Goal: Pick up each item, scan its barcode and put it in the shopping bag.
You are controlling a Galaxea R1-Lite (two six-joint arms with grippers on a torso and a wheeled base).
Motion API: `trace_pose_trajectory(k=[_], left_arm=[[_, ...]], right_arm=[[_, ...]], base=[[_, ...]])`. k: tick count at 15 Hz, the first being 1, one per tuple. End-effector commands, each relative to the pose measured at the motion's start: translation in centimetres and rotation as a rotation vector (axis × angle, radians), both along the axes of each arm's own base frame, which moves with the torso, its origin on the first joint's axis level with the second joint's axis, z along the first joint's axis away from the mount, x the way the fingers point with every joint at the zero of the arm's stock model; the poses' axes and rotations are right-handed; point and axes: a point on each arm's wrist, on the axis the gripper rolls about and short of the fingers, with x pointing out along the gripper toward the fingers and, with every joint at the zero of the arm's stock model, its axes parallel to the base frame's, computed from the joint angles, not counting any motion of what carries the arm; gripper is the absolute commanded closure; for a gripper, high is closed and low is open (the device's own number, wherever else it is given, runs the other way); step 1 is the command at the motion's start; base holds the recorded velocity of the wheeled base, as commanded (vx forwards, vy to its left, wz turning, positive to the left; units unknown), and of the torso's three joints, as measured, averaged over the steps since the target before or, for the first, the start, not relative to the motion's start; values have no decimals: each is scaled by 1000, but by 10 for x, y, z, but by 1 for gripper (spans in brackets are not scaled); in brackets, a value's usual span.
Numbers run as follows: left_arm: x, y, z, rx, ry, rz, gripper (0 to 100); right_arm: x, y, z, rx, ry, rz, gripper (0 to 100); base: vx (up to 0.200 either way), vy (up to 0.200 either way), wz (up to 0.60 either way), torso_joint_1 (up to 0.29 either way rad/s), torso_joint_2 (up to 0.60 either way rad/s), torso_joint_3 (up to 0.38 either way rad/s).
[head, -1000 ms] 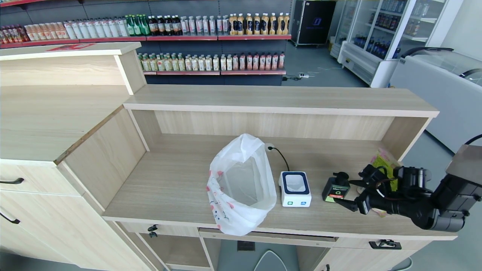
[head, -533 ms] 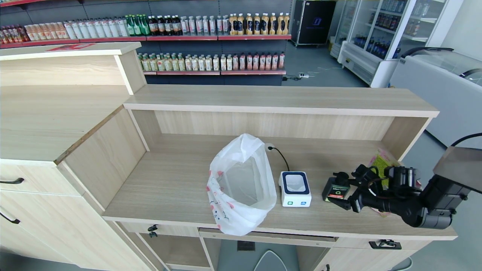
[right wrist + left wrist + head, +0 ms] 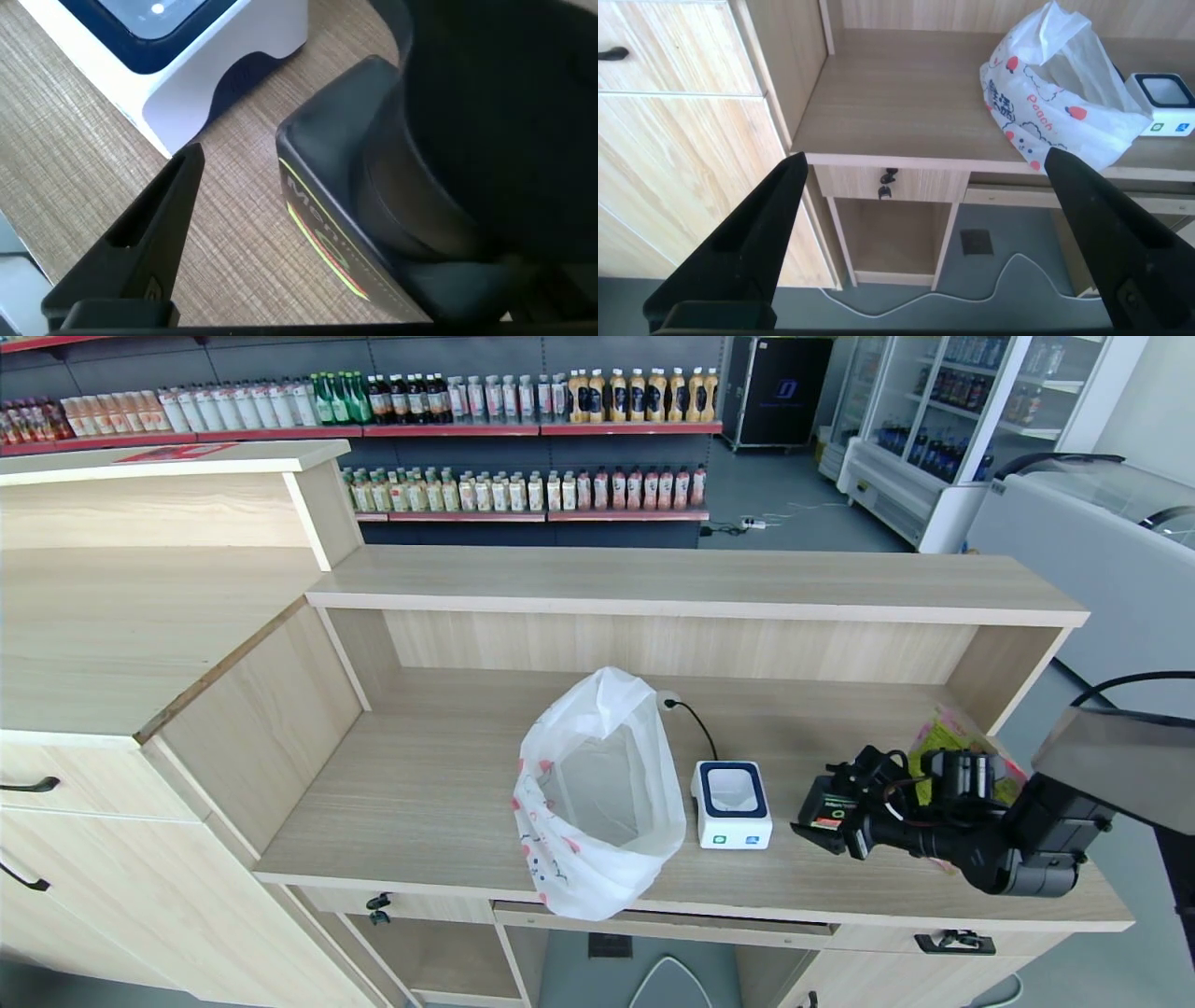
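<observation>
A white shopping bag (image 3: 597, 793) (image 3: 1055, 84) stands open at the counter's middle, with the white-and-blue scanner (image 3: 733, 803) (image 3: 187, 37) just to its right. Right of the scanner sits a small dark box (image 3: 827, 810) (image 3: 355, 224) with a green and red label. My right gripper (image 3: 822, 807) is open and straddles this box. One finger (image 3: 140, 252) stands clear of the box's side with bare wood between them. A yellow-green snack packet (image 3: 948, 737) lies behind the right arm. My left gripper (image 3: 924, 161) hangs open and empty in front of the counter's left end.
The wooden counter (image 3: 420, 793) has a raised back shelf (image 3: 691, 583) and side walls to the left and right. The scanner's black cable (image 3: 695, 719) runs back to a round white fitting on the counter top. Drawers and a handle (image 3: 887, 182) lie under the counter's front edge. Drink shelves stand far behind.
My right arm has moved left along the counter, and its open fingers have come around the small dark box. The bag, the scanner and the packet have stayed put.
</observation>
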Motion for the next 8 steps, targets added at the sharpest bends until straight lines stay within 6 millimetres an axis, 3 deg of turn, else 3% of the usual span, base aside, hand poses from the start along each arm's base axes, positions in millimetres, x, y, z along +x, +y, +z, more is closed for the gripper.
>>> trace_pose_trajectory(k=[1, 7, 8], left_arm=[[0, 0, 0, 0, 1, -1, 0], [0, 0, 0, 0, 1, 1, 0], [0, 0, 0, 0, 1, 1, 0]], right_arm=[[6, 7, -6, 8, 1, 16, 0], [16, 15, -14, 18, -3, 32, 0], [16, 16, -13, 20, -2, 32, 100]], base=[[0, 0, 0, 0, 0, 0], [0, 0, 0, 0, 0, 0], [0, 0, 0, 0, 0, 0]])
